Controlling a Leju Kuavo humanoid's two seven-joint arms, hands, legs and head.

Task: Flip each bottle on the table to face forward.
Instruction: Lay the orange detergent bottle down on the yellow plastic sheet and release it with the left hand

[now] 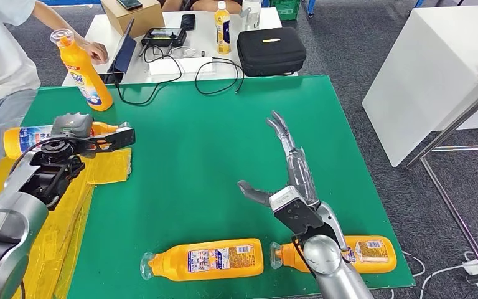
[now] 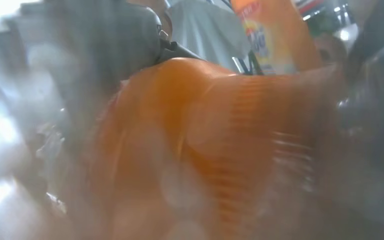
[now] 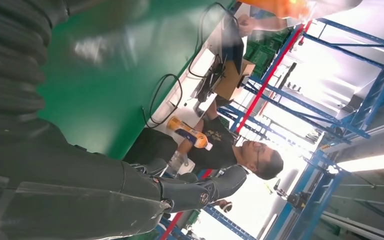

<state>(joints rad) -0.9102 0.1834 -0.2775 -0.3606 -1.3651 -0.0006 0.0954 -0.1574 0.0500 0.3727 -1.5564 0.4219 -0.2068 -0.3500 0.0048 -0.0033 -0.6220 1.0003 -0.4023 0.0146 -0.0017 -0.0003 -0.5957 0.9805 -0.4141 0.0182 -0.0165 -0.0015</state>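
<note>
The left hand (image 1: 74, 134) grips an orange bottle (image 1: 28, 137) at the left edge of the green table (image 1: 193, 143), holding it above a yellow cloth (image 1: 109, 165). The bottle lies on its side with its long axis running left to right, and the hand's fingers reach toward the table's middle. In the left wrist view the bottle's orange body (image 2: 205, 150) fills the frame close up; it is blurred, so I judge the hold is a full wrap rather than a pinch, though the fingers themselves are hard to make out.

The right hand (image 1: 289, 180) is spread and holds nothing, hovering over the bare green surface. Two more bottles lie on their sides along the near edge, both with long axes left to right and their clear caps pointing left: the middle bottle (image 1: 208, 258) sits just left of the right arm, and the right-hand bottle (image 1: 370, 252) is partly hidden behind that arm. Both lie nearer the robot than the right hand, which is the closer hand to them and would need to draw back to reach either.

A fourth bottle (image 1: 87, 71) stands upright at the far left corner.
</note>
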